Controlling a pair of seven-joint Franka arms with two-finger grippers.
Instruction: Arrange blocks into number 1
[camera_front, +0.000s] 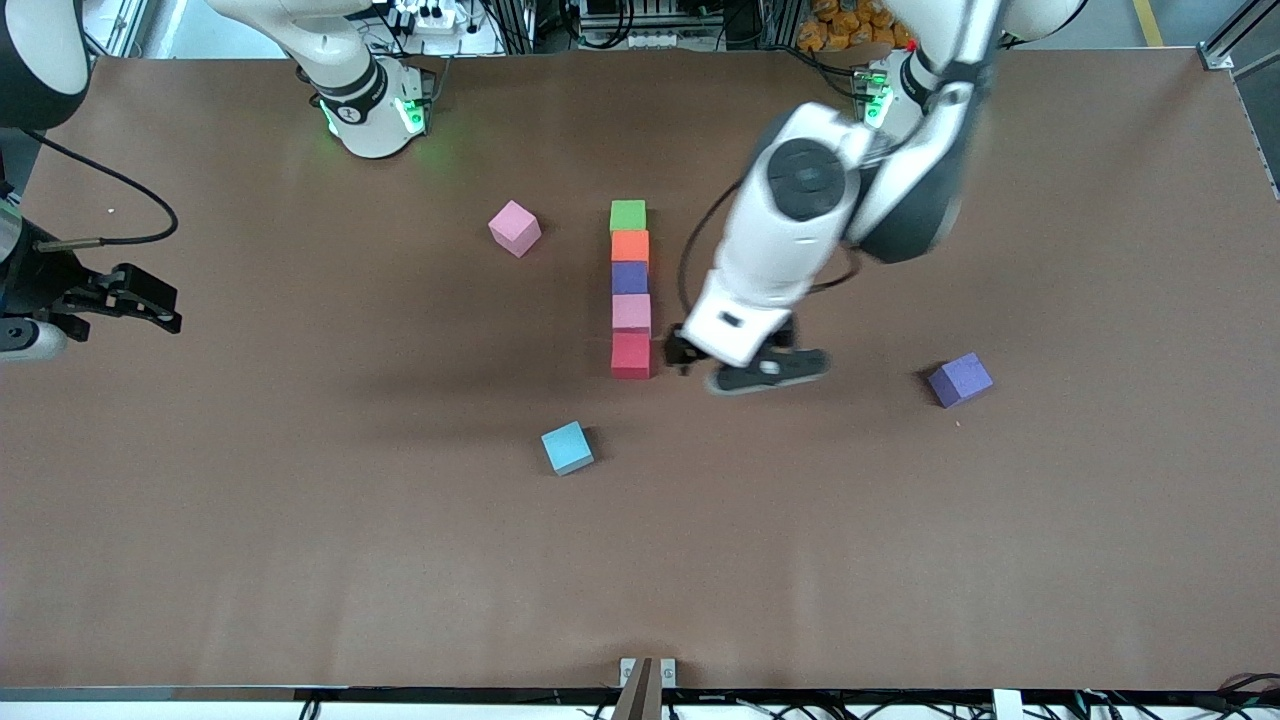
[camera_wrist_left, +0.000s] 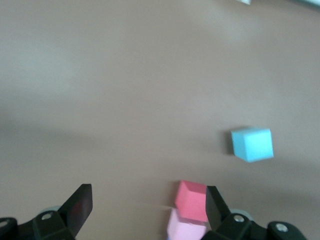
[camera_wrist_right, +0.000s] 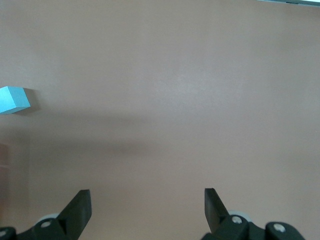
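Observation:
Five blocks stand in a straight touching column mid-table: green (camera_front: 628, 214), orange (camera_front: 630, 246), purple (camera_front: 630, 277), pink (camera_front: 631, 313) and red (camera_front: 631, 355), the red one nearest the front camera. My left gripper (camera_front: 735, 368) hangs open just beside the red block, toward the left arm's end. In the left wrist view, the left gripper (camera_wrist_left: 148, 205) has bare table between its fingers, with the red block (camera_wrist_left: 192, 200) and pink block (camera_wrist_left: 185, 229) next to one finger (camera_wrist_left: 216, 206). Lying loose are a pink block (camera_front: 514, 228), a light blue block (camera_front: 567, 447) and a purple block (camera_front: 960, 380).
My right gripper (camera_front: 160, 308) waits open and empty over the right arm's end of the table; in the right wrist view, this gripper (camera_wrist_right: 147, 207) shows brown table, with the light blue block (camera_wrist_right: 14, 99) at the edge. A cable (camera_front: 120, 200) trails beside that arm.

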